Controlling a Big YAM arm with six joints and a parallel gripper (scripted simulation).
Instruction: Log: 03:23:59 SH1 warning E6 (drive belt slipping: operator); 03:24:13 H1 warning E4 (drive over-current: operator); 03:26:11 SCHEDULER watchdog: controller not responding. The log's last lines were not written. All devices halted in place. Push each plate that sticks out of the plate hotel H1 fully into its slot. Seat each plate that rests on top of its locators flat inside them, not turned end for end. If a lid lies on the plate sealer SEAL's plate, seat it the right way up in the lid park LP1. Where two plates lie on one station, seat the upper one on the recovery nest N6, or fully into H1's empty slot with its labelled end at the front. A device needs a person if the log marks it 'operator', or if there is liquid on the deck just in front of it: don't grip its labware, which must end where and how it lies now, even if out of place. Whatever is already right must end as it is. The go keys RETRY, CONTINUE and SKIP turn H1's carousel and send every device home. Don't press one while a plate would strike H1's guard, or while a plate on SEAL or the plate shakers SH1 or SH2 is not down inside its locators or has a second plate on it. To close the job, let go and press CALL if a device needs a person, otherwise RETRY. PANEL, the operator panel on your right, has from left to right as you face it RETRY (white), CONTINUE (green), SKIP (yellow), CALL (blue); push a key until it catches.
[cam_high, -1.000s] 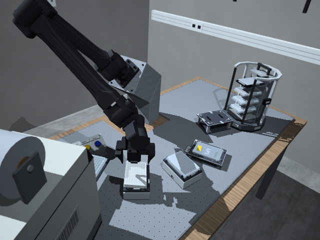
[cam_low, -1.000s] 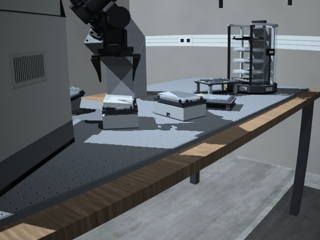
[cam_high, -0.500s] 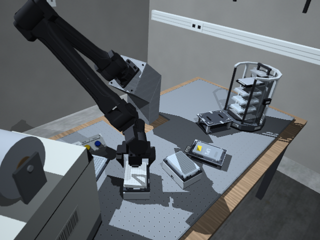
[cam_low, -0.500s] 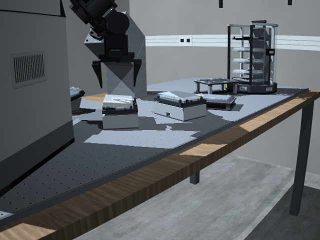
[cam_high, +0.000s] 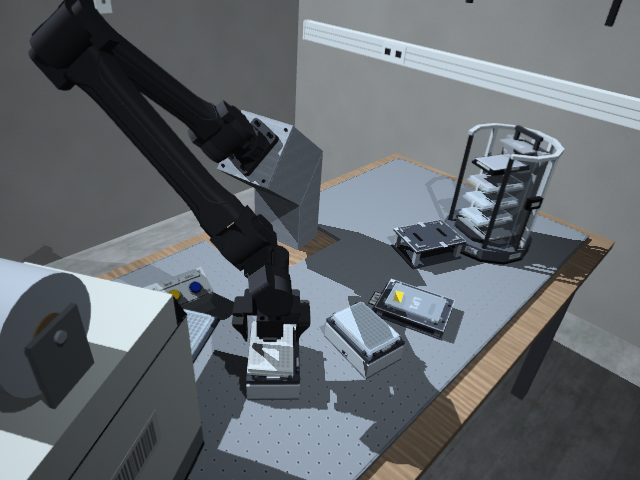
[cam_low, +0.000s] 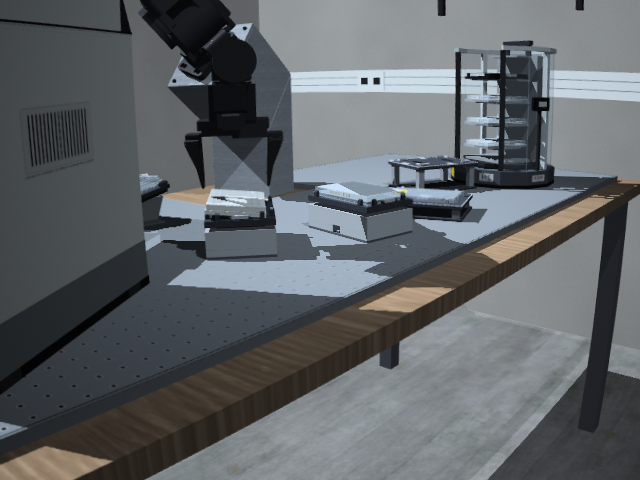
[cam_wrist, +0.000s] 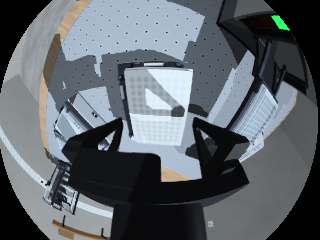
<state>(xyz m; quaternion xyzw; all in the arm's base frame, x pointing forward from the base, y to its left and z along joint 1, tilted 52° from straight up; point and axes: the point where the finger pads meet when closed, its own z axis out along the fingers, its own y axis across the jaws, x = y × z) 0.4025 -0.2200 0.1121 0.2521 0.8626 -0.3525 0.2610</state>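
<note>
A white well plate (cam_high: 271, 356) lies on a grey plate shaker (cam_high: 272, 386) near the table's middle. My gripper (cam_high: 270, 330) hangs open right over it, one finger on each side, the tips just above the plate's top. Nothing is between the fingers. The side view shows the gripper (cam_low: 233, 165) over the plate (cam_low: 236, 201). The wrist view shows the plate (cam_wrist: 159, 103) below the fingers. A second shaker holds a plate (cam_high: 364, 325) that looks tilted on its locators.
The lid park LP1 (cam_high: 413, 304) holds a lid with a yellow mark. The black nest N6 (cam_high: 429, 237) and the plate hotel H1 (cam_high: 504, 191) stand at the far right. The sealer (cam_high: 77, 361) with its plate (cam_high: 199, 325) is at the left. The panel (cam_high: 180, 289) lies behind it.
</note>
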